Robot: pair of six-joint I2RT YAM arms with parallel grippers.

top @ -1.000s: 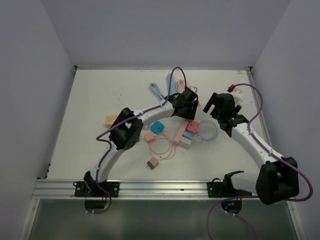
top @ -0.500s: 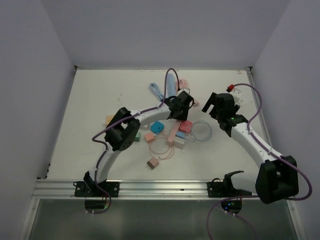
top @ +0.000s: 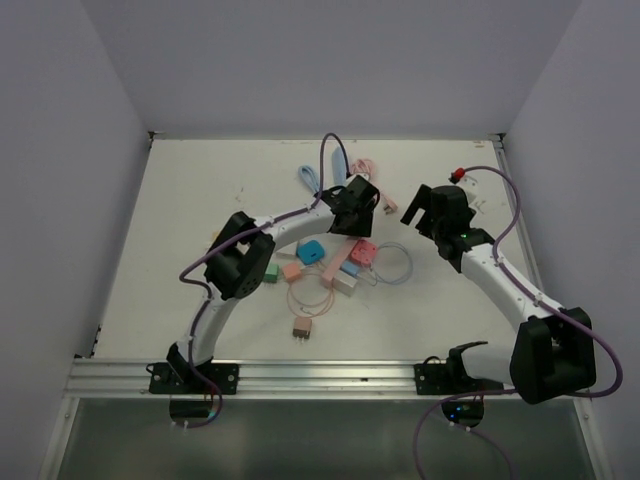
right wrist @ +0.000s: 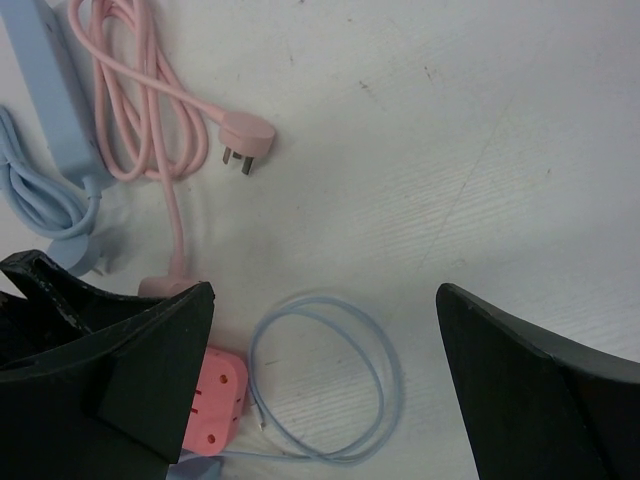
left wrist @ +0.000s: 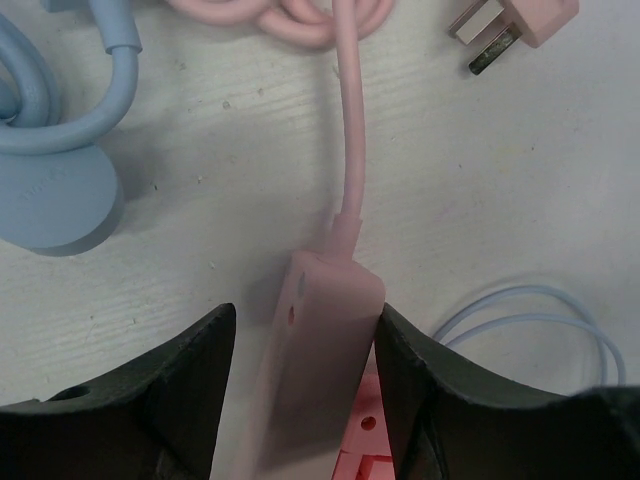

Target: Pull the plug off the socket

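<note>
One scuffed white table [top: 180,220], lilac walls [top: 330,60], left jaws part open around pink socket strip [left wrist: 320,340], right jaws apart

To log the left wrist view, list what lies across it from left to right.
blue cord -> pink power strip -> pink plug
</note>
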